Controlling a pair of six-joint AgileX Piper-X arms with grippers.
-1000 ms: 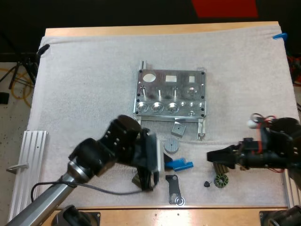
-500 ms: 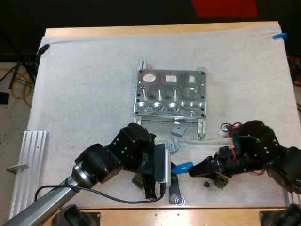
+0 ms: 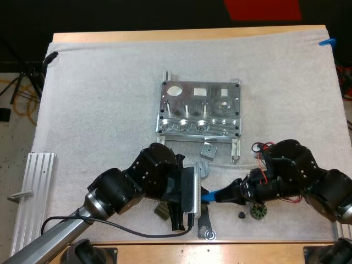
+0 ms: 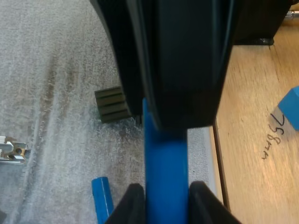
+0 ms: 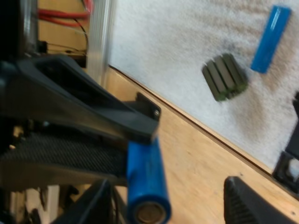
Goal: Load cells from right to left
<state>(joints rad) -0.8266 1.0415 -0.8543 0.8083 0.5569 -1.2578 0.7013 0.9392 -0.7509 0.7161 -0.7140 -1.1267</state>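
Closing in since half a second ago, our right jaws now sit spread wide either side of the blue cell's [image 3: 212, 194] free end. Our left jaws clamp that cell between fixture [image 3: 199, 109] and the mat's [image 3: 99, 110] near edge. It is a smooth, bright-blue cylinder.

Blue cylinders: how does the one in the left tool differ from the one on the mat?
The held blue cylinder is clamped in the left tool; the loose blue cylinder lies free on the white mat. The held one's free end stands inside the open right tool; the loose one lies untouched near a dark ribbed block. Both are bright blue.
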